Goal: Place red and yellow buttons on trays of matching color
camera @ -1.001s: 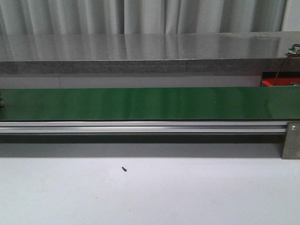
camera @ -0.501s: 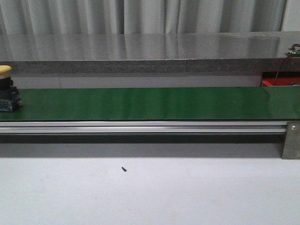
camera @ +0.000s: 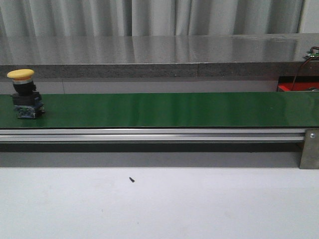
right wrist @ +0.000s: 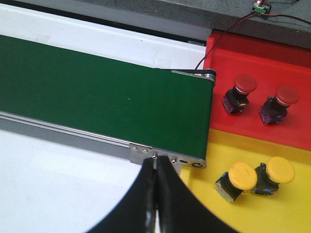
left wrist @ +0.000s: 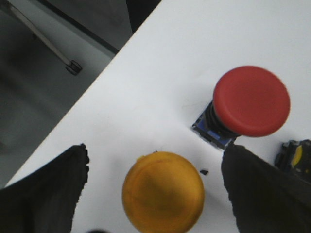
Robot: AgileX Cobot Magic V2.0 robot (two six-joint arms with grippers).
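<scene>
With the yellow mushroom-capped push button (camera: 22,98) riding at the far left of the green conveyor belt (camera: 164,109), the right gripper (right wrist: 156,194), pressed closed and empty, should open before the yellow plastic tray (right wrist: 214,204), lower right, while the left gripper (left wrist: 155,189) gapes empty.

A long green conveyor belt (camera: 169,109) runs across the white table (camera: 199,209), carried on a silver aluminium side rail (camera: 149,135). A tiny black speck (camera: 131,179) lies on the table just in front of the belt. Beyond the belt stands a grey speckled stone ledge (camera: 149,55), with pale pleated curtains (camera: 149,17) behind it.
</scene>
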